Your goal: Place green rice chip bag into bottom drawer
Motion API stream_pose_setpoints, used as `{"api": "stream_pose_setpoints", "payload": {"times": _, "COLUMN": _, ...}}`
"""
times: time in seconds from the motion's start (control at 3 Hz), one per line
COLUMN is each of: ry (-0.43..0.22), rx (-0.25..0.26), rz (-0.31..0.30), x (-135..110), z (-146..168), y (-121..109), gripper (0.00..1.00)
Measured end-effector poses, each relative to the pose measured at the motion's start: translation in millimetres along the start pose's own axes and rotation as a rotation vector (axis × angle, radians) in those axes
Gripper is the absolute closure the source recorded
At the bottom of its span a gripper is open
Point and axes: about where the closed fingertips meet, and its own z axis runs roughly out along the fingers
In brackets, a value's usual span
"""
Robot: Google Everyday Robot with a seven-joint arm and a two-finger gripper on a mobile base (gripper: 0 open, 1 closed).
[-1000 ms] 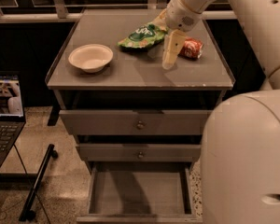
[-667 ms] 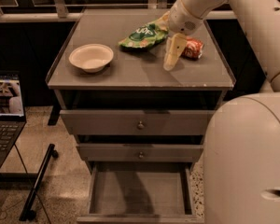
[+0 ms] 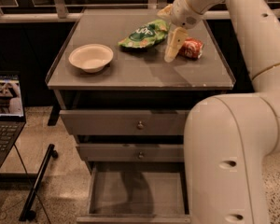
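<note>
Camera view: nudges gripper [image 3: 172, 35] slightly up-right at green rice chip bag [image 3: 142, 34] on the cabinet top; cannot tell its grip; leaves open bottom drawer [image 3: 135, 192] waiting.

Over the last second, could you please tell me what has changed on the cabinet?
The tool has moved slightly over the cabinet top, beside the right end of the green rice chip bag. The bag, bowl, red packet and open bottom drawer look unmoved.
</note>
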Motion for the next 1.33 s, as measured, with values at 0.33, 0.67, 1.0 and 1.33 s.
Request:
{"api": "stream_pose_setpoints", "payload": {"times": 0.33, "ry": -0.011, "rx": 0.005, "rz": -0.03, "x": -8.6, "z": 14.2, "y": -14.5, "gripper": 0.0}}
{"api": "stream_pose_setpoints", "payload": {"times": 0.67, "ry": -0.035, "rx": -0.01, "rz": -0.054, "x": -19.2, "z": 42.8, "y": -21.3, "gripper": 0.0}}
{"api": "stream_pose_setpoints", "payload": {"times": 1.0, "ry": -0.009, "rx": -0.049, "rz": -0.063, "x": -13.8, "z": 84.4, "y": -22.0, "gripper": 0.0}}
{"api": "stream_pose_setpoints", "payload": {"times": 1.33, "ry": -0.008, "rx": -0.049, "rz": -0.063, "x": -13.7, "z": 84.7, "y": -21.9, "gripper": 0.0}}
